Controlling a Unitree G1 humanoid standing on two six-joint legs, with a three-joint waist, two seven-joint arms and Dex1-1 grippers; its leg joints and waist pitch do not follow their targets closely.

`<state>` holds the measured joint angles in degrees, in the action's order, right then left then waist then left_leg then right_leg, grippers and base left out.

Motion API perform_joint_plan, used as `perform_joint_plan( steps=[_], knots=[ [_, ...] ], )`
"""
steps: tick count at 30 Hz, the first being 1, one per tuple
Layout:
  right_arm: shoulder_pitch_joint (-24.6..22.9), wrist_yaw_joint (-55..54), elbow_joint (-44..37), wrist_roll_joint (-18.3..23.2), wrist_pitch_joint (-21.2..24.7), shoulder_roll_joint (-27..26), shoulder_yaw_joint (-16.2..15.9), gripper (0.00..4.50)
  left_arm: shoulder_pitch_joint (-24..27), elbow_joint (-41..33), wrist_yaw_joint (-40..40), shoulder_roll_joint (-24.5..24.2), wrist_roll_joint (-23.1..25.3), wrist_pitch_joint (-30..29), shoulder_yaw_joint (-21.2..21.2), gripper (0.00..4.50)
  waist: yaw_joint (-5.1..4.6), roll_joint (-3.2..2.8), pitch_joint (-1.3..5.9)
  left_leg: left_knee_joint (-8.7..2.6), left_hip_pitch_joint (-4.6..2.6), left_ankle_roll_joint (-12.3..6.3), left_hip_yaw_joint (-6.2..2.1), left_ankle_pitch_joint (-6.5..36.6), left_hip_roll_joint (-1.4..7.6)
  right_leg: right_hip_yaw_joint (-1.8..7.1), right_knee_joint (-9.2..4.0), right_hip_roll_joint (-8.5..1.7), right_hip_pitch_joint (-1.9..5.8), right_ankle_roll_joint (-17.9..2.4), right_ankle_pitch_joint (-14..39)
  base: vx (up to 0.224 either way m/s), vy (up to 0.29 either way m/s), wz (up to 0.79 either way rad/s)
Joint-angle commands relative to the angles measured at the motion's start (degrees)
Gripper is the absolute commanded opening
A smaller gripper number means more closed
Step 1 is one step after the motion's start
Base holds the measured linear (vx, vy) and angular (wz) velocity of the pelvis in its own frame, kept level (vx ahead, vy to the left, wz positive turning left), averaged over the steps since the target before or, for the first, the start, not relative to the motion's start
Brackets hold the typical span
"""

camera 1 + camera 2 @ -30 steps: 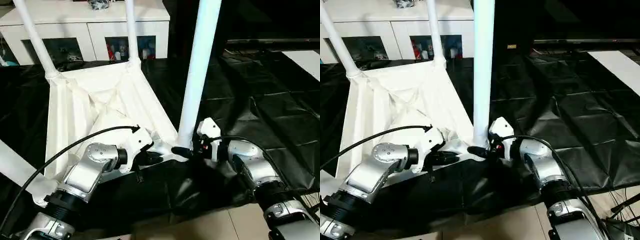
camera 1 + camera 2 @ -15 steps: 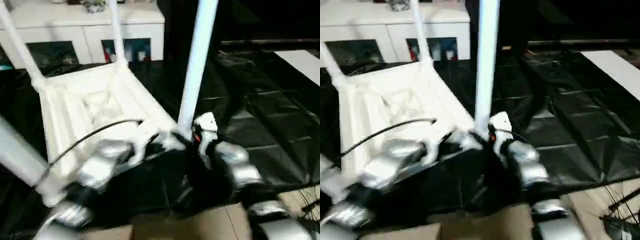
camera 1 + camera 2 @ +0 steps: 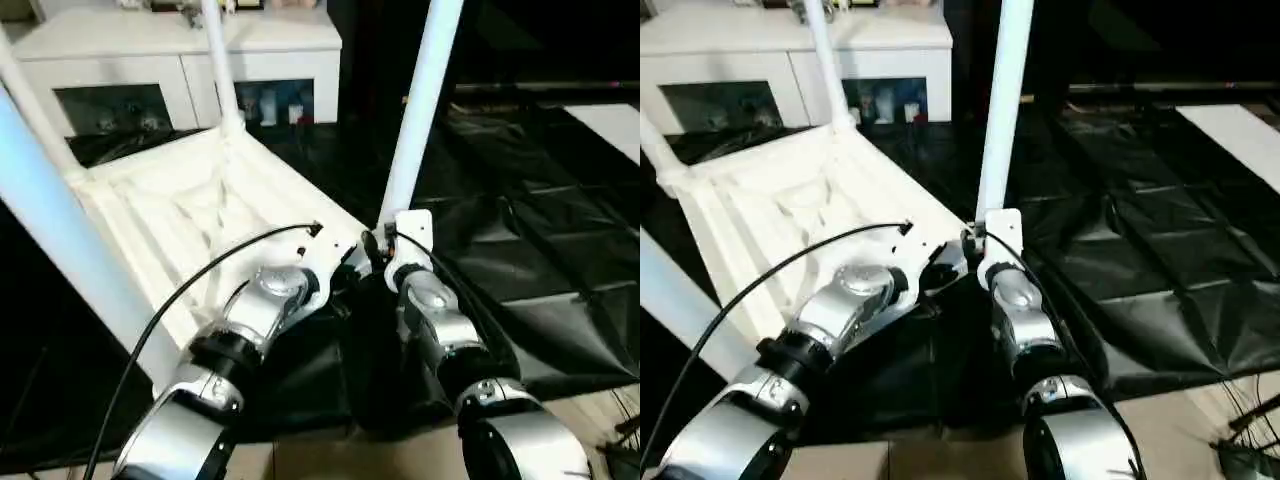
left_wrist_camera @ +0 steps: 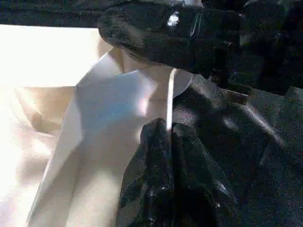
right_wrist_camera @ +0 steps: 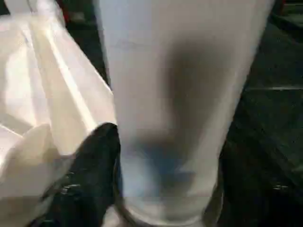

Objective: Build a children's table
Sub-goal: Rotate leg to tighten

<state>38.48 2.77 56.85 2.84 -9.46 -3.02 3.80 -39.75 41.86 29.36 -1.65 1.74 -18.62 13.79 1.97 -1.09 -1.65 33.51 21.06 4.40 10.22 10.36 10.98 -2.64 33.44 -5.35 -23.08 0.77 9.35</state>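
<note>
Children's table (image 3: 200,215), upside down at centre left on black sheeting (image 3: 540,250), ribbed underside up, legs rising toward the upper frame, long axis running upper left to lower right. Left gripper (image 4: 166,137), forearm reaching up from lower left, pinches the tabletop's thin rim; right gripper (image 5: 163,189) clasps the near leg (image 3: 420,110) at its base. No writing is legible; white cabinet (image 3: 180,70) behind

Children's table (image 3: 200,215), all-white plastic, lying inverted and tilted on black sheeting, its ribbed X-braced underside facing up. Four tapered tube legs stand in the corner sockets (near-right leg (image 3: 415,115), near-left leg (image 3: 70,250), and two far legs (image 3: 825,60)), rising past the frame's top.
</note>
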Motion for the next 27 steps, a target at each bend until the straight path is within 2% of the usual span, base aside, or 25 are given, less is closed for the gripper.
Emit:
perform_joint_plan(
  steps=[1,3,4,6,7,8,9,11,12,13,14,15,17,18,20,21,24,25,27],
  knots=[
    [-0.4,2.2,0.5,0.8,-1.7,-2.3,-1.3,3.37,0.9,3.7,-3.6,0.2,-0.5,2.4,-2.3,0.0,-0.58,1.06,2.51,-4.81,0.26,-2.59,-0.52,19.8,1.03,1.02,-4.77,-2.15,2.05,-8.2,24.1,0.0,0.0,0.0],
    [-0.8,2.8,-0.9,0.2,-3.6,-1.5,-1.8,3.72,2.1,1.8,-0.5,-0.7,-0.6,2.7,-1.4,0.0,-1.0,1.0,2.58,-4.92,0.29,-2.03,-0.75,20.5,1.13,0.88,-4.98,-2.25,2.05,-7.2,26.3,0.0,0.0,0.0],
    [-0.9,3.0,-1.3,0.1,-4.1,-1.1,-1.9,3.79,2.5,1.2,0.4,-1.1,-0.6,2.9,-1.0,0.0,-1.19,0.99,2.63,-4.79,0.03,-2.1,-0.67,20.6,1.2,1.07,-5.05,-2.28,1.75,-7.7,25.6,0.0,0.0,0.0],
    [-1.0,3.9,-1.9,-0.7,-4.8,-0.2,-2.6,3.8,3.2,-0.1,1.8,-1.6,-0.8,2.6,-0.7,0.0,-1.29,1.11,2.73,-4.69,-0.05,-2.4,-0.55,20.0,1.27,1.16,-4.92,-2.26,1.79,-8.6,23.5,0.0,0.0,0.0],
    [-1.2,5.5,-2.7,-2.2,-5.6,1.5,-3.7,3.8,4.4,-2.0,4.3,-2.7,-1.0,3.2,-0.2,0.0,-1.46,0.91,2.73,-4.64,0.05,-3.15,-0.35,18.9,1.3,1.21,-4.72,-2.15,1.77,-9.9,21.0,0.0,0.0,0.0],
    [-1.2,6.4,-3.0,-3.0,-6.1,2.5,-4.2,3.8,5.0,-3.1,5.9,-3.4,-1.0,4.0,0.3,0.0,-1.32,0.74,2.81,-4.6,-0.01,-3.23,-0.4,18.5,1.34,1.21,-4.6,-2.23,1.79,-10.2,20.3,0.0,0.0,0.0],
    [-1.3,7.2,-3.3,-3.2,-6.4,3.3,-4.3,3.8,5.7,-4.2,7.3,-4.0,-1.1,4.3,0.6,0.0,-1.25,0.82,2.89,-4.45,0.1,-3.85,-0.22,16.6,1.42,1.28,-4.26,-2.11,2.01,-11.5,17.0,0.0,0.0,0.0],
    [-1.6,9.8,-3.7,-2.7,-6.8,4.3,-3.9,3.8,6.4,-5.2,8.1,-4.7,-1.4,3.8,0.4,0.0,-1.12,0.82,2.97,-4.33,-0.09,-4.35,-0.02,15.9,1.46,1.32,-4.12,-2.12,1.95,-12.2,15.4,0.0,0.0,0.0],
    [-1.8,11.2,-4.0,-2.4,-7.0,5.0,-3.8,3.8,6.8,-5.9,8.6,-5.2,-1.5,3.6,0.5,0.0,-1.01,0.85,2.95,-4.33,0.19,-5.04,-0.03,14.6,1.47,1.27,-3.86,-2.07,2.25,-12.7,13.7,0.0,0.0,0.0],
    [-2.0,12.7,-4.3,-2.1,-7.5,5.9,-3.8,3.8,7.5,-6.9,9.5,-5.9,-1.5,3.8,0.7,0.0,-0.94,0.82,2.99,-4.32,0.17,-5.16,-0.06,14.2,1.5,1.25,-3.78,-2.08,2.3,-12.9,13.3,0.0,0.0,0.0],
    [-3.1,19.8,-5.9,-1.2,-7.7,9.1,-4.7,3.8,9.4,-10.2,12.8,-8.1,-2.5,3.3,0.8,0.0,-0.93,0.9,3.05,-4.27,0.2,-5.39,-0.07,14.0,1.52,1.23,-3.68,-2.08,2.42,-13.1,12.7,0.0,0.0,0.0],
    [-3.9,24.9,-7.1,0.0,-7.1,10.8,-5.2,3.8,10.4,-12.0,14.9,-9.3,-3.2,3.3,0.8,0.0,-0.76,0.94,3.03,-4.17,0.29,-6.06,-0.05,13.2,1.64,1.26,-3.53,-2.15,2.58,-13.4,11.4,0.0,0.0,0.0],
    [-4.2,26.4,-7.5,0.5,-6.8,11.1,-5.3,3.8,10.7,-12.6,15.4,-9.5,-3.3,3.4,0.8,0.0,-0.71,0.85,3.05,-4.04,0.13,-7.1,0.12,12.7,1.7,1.32,-3.41,-2.03,2.46,-14.5,9.9,0.0,0.0,0.0],
    [-5.4,32.7,-10.0,2.9,-5.3,12.3,-5.7,3.8,11.7,-14.5,17.6,-10.5,-4.4,3.2,0.5,0.0,-0.7,0.72,2.92,-4.17,0.06,-7.02,0.13,12.9,1.68,1.27,-3.53,-1.99,2.38,-14.7,10.7,0.0,0.0,0.0],
    [-6.5,37.8,-12.5,4.8,-3.4,13.2,-6.3,3.8,12.3,-15.8,18.9,-11.1,-5.2,3.1,0.2,0.0,-0.51,0.82,2.86,-4.23,0.01,-6.98,0.06,13.7,1.84,1.32,-3.6,-2.08,2.52,-14.5,11.6,0.0,0.0,0.0],
    [-8.0,43.2,-15.1,5.8,-2.4,14.6,-7.6,3.8,13.0,-17.3,20.4,-11.9,-6.2,2.7,0.0,0.0,-0.37,0.83,2.82,-4.33,-0.06,-7.02,0.06,14.0,1.89,1.34,-3.61,-1.9,2.53,-14.4,11.7,0.0,0.0,0.0],
    [-9.6,48.6,-16.9,5.6,-2.0,16.9,-9.4,3.8,14.5,-20.7,24.1,-13.5,-8.0,2.1,0.2,0.0,-0.42,0.93,2.74,-4.44,-0.02,-6.05,0.01,14.8,1.95,1.4,-3.68,-2.03,2.42,-14.3,13.5,0.0,0.0,0.0],
    [-10.7,53.9,-18.5,6.4,0.3,18.5,-10.7,3.8,15.9,-24.2,28.1,-15.2,-9.7,1.3,1.1,0.0,-0.5,1.16,2.77,-4.49,-0.06,-5.83,-0.03,15.3,1.93,1.36,-3.68,-1.97,2.49,-14.2,14.1,0.0,0.0,0.0],
    [-11.0,55.3,-18.7,6.2,1.1,19.0,-11.1,3.8,16.4,-25.5,29.4,-15.8,-10.1,0.8,1.4,0.0,-0.4,0.93,2.76,-4.47,-0.05,-5.86,-0.04,14.8,2.03,1.46,-3.62,-2.07,2.41,-14.2,13.9,0.0,0.0,0.0]
  ],
)
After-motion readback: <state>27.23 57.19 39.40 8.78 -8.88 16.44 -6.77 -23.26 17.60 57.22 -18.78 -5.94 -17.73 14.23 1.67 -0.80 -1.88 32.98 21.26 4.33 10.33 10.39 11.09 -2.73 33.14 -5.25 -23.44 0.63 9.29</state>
